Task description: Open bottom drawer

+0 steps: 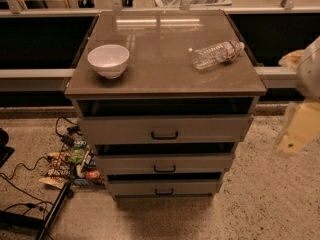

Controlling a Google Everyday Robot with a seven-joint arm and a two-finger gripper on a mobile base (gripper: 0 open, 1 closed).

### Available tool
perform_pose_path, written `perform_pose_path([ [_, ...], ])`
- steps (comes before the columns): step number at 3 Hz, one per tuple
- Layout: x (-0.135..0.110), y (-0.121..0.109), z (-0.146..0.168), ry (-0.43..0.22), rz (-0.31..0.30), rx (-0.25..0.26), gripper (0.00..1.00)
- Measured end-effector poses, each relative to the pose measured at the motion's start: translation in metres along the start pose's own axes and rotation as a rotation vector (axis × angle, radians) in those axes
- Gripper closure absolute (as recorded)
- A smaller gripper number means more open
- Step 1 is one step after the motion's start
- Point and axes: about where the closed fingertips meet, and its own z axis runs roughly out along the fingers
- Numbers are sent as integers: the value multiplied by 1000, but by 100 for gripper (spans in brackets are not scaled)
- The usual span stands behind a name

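A speckled floor (270, 194) is stretching out under a grey cabinet (165, 91) with a glossy brown top, and dark shelving is running along behind it. On that top a white bowl (108, 60) is sitting upright near the left edge, and a clear plastic bottle (216, 54) is lying on its side towards the right, well apart from the bowl. The bottom drawer (164, 187) is sitting lowest of the three fronts, just above the floor, its small dark handle facing out and a dark gap showing above its panel. The gripper (299, 131) is hanging at the far right edge of the camera view, well apart from the cabinet and touching nothing; whether it is open or closed I cannot tell. Snack packets (72, 164) and black cables (20, 171) are lying on the floor left of the cabinet.
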Motion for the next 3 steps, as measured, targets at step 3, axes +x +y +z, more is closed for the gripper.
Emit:
perform_pose_path([
  [3, 75, 40, 184, 133, 19, 65, 0],
])
